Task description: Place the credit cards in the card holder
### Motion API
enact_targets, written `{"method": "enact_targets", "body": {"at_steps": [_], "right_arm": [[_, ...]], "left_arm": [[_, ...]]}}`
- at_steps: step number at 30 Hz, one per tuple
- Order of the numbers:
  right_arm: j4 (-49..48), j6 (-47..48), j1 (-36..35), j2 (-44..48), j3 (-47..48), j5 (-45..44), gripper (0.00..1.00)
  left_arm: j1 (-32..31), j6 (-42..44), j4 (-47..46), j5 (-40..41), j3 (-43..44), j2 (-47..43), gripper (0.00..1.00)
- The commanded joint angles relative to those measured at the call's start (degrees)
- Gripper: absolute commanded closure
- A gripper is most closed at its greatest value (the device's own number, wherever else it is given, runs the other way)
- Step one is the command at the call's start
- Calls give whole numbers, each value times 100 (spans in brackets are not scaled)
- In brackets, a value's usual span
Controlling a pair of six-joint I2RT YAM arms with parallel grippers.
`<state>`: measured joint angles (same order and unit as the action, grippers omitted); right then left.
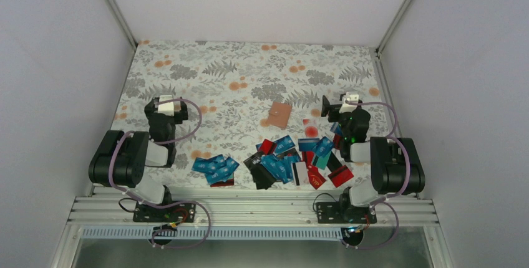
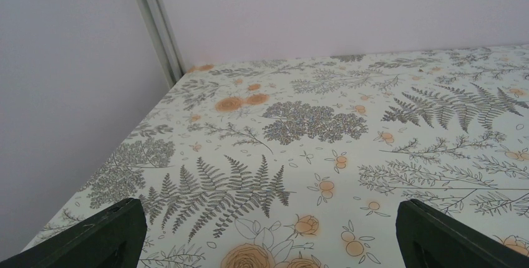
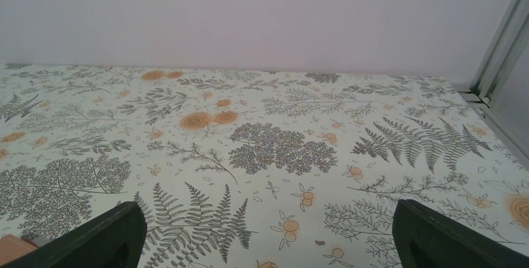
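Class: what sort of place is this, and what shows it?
Likely a robot test booth: white walls enclose a floral-clothed table, and a left arm and right arm are bolted to a metal rail.

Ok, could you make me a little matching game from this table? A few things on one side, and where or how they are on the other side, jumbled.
Things
1. card holder
2. small bunch of mostly blue cards
3. big mixed pile of cards
4. left claw

Descriptions
A. open, holding nothing
B. beside the right arm, blue, red and black
C. tan, lying alone on the table, farther back than the cards
D. closest to the left arm

Pairs: 1-C, 2-D, 3-B, 4-A
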<state>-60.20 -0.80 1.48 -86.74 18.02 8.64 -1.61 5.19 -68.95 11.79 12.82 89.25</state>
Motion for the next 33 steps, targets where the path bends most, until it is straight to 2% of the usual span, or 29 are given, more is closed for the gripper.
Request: {"method": "enact_targets", "body": {"at_steps": [1,7,8,10,13,16,18,21,24,27,30,33], "right_arm": [[-166,113,44,-34,88,49,0],[-123,106,40,-13,111,41,0],[250,106,31,100,231,-4,0],[1592,127,-17,276,1020,-164,0],[2882,-51,-68,565,1895,-418,0],[4152,-436,-75,681,2937,-303,0],[4715,-858,-51,609,3579,-167,0],[6001,-1881,61,98,4629,-442,0],[7259,-2083,167,-745,5770,493,0],[7764,-2229,148,-1357,6089,1435,0],[7871,-2490,-11,-1480,5814,2130,2],[8010,-2601,-402,-1438,5448,2268,3]], "left_arm": [[24,-49,-352,-124,47,-30,0],[37,-69,-134,-76,117,-185,0],[27,-89,110,72,231,-343,0],[20,-287,1878,365,923,-773,0],[11,-753,3585,824,1774,-1171,0],[11,-1199,5265,848,2760,-1423,0],[11,-1369,6189,817,3373,-1504,0],[18,-1549,7016,905,3981,-1591,0],[120,-2246,8125,991,4574,-1382,0],[217,-2477,9282,13,5201,-939,0],[205,-2310,9420,-1383,5044,-974,0],[160,-2198,9510,-2340,4808,-1095,0]]}}
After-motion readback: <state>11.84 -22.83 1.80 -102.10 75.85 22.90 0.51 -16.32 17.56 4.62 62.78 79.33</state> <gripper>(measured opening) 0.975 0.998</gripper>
